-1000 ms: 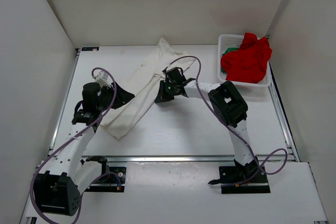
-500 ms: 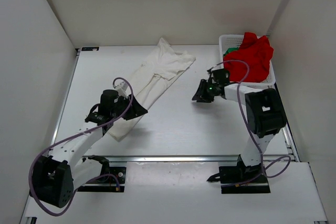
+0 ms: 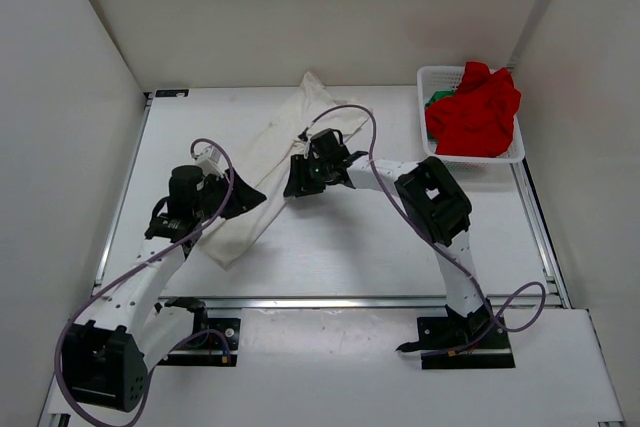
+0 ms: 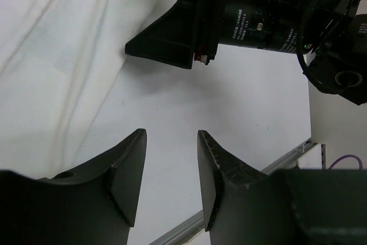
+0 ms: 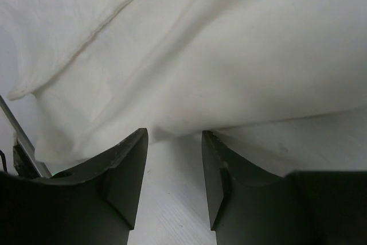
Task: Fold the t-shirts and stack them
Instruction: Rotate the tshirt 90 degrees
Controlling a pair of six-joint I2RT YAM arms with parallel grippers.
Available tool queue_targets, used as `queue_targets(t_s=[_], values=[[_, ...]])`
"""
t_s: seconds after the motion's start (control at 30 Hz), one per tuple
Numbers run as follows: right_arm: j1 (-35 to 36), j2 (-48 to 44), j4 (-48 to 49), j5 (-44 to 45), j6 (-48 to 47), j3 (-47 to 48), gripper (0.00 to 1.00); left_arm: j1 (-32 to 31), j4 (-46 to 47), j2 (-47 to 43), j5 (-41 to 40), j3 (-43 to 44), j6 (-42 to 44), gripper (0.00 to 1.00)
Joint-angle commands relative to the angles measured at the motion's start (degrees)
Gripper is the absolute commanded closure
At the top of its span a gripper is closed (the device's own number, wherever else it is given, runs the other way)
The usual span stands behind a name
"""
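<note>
The cream-white t-shirt [image 3: 272,142] lies in a long diagonal strip across the table's left half. My right gripper [image 3: 297,184] is open at its right edge; in the right wrist view the gripper [image 5: 174,136] has bare table between its fingers and the cloth edge [image 5: 200,55] is just beyond the tips. My left gripper [image 3: 247,197] hovers open beside the shirt's lower part; in its wrist view the gripper [image 4: 171,142] holds nothing, with cream cloth [image 4: 51,55] to its left. The red t-shirt [image 3: 475,112] and a bit of the green one [image 3: 437,99] sit in the basket.
The white mesh basket [image 3: 470,159] stands at the back right corner. White walls enclose the table on three sides. A metal rail [image 3: 330,301] runs along the near edge. The right arm's wrist [image 4: 252,18] shows close ahead in the left wrist view.
My right gripper has opened; its arm swung out toward the basket and came back to the shirt's right edge. The left arm dipped toward the near side and returned beside the shirt.
</note>
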Motion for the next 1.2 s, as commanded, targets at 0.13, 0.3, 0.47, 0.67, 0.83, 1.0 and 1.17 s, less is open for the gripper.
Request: queue_targets(t_s=[0.13, 0.3, 0.47, 0.67, 0.83, 1.0, 1.17], values=[[-1.9, 7.8, -11.1, 3.3, -1.5, 7.7, 0.7, 0.7, -0.3, -0.8, 1.7, 1.0, 0.6, 0.49], [-3.0, 4.1, -9.5, 4.2, -1.1, 2.5, 1.0, 1.0, -0.6, -0.8, 1.2, 0.4, 1.1, 0.48], [-11.1, -6.9, -7.7, 2.9, -3.9, -9.7, 1.0, -2.0, 0.6, 1.1, -0.1, 0.2, 0.5, 0.49], [-24.2, -18.3, -7.9, -1.0, -7.0, -21.5, 0.88, -10.0, 1.4, 3.3, -3.1, 0.2, -0.5, 0.49], [-24.9, -32.6, -7.3, 2.3, -6.1, -32.3, 0.63, -16.1, -3.7, 4.3, -8.8, 1.4, 2.1, 0.48], [-20.1, -48.0, -7.4, 6.1, -2.8, -46.1, 0.59, -23.1, -14.8, 8.6, -11.6, 4.4, 5.6, 0.43], [-15.7, -63.4, -15.2, 13.5, 0.0, -56.0, 0.59, -30.2, -13.0, 9.3, -13.1, 0.1, 0.8, 0.39]])
